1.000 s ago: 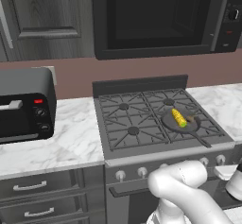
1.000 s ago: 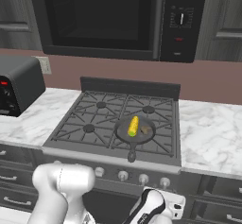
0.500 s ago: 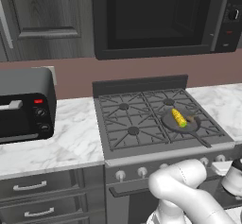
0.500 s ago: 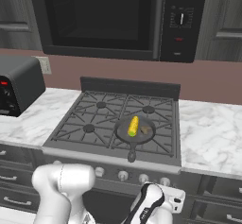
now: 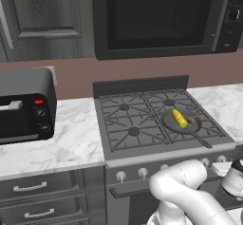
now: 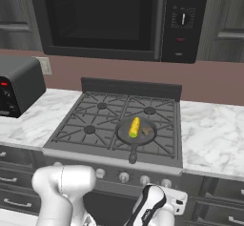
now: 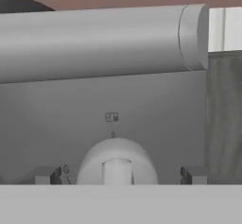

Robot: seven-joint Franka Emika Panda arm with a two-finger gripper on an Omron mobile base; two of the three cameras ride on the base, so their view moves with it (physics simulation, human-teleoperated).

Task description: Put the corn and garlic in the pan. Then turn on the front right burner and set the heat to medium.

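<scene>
— Where do we stand with the gripper (image 7: 121, 175)?
— Its jaws are spread as wide as they go and hold nothing; a pale round stove knob (image 7: 116, 164) sits between the fingertips (image 7: 47, 175), close in front and, as far as we can see, not touched; the stove's grey front edge runs across above it.
— Has anything shifted in the last second?
— Very little; the hand (image 6: 159, 205) has crept a touch along the stove front, low beside the knob row (image 6: 124, 176); the jaws have stayed wide.
— And the food?
— The corn (image 6: 135, 126) lies in the pan (image 6: 123, 135) with the garlic (image 6: 147, 131) just beside it; neither has moved; the pan sits on the front right grate, its handle toward us, with the front right burner hidden beneath it.
— So loading is finished?
— We judge so; the burner is what remains; we cannot tell whether this knob is the right one.
</scene>
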